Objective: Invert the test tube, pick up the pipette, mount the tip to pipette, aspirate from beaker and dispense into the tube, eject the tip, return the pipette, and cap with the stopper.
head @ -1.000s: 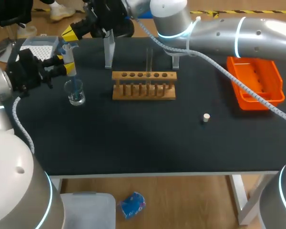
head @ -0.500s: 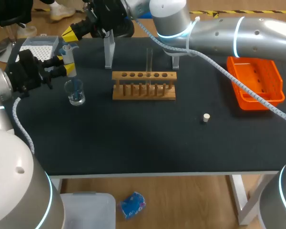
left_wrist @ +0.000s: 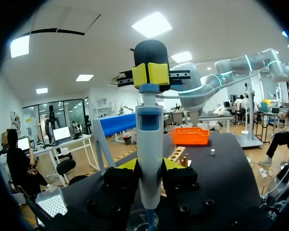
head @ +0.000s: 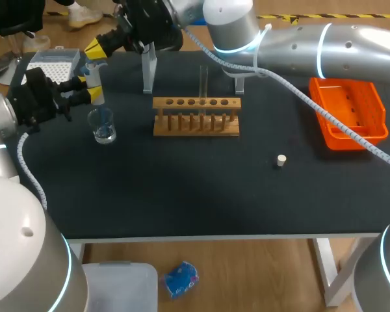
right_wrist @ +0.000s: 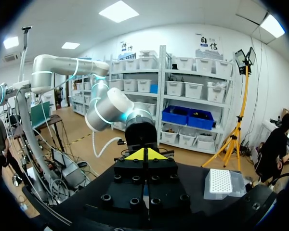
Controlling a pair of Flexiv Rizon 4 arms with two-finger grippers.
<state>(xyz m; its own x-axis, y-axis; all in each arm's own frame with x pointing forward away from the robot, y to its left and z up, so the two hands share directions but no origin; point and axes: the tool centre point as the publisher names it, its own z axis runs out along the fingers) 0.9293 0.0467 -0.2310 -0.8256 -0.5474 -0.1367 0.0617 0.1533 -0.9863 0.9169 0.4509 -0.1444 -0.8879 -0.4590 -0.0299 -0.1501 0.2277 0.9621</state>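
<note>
Where the table is closest, the small white stopper lies alone. Further back, the glass beaker with some liquid in it stands near the wooden rack, and the test tube stands upright in the rack. Just above the beaker, the left gripper squeezes the pipette from both sides and holds it upright, tip pointing down at the beaker. The right gripper, its yellow fingers pressed together, sits at the pipette's top. Furthest back is the white tip box.
</note>
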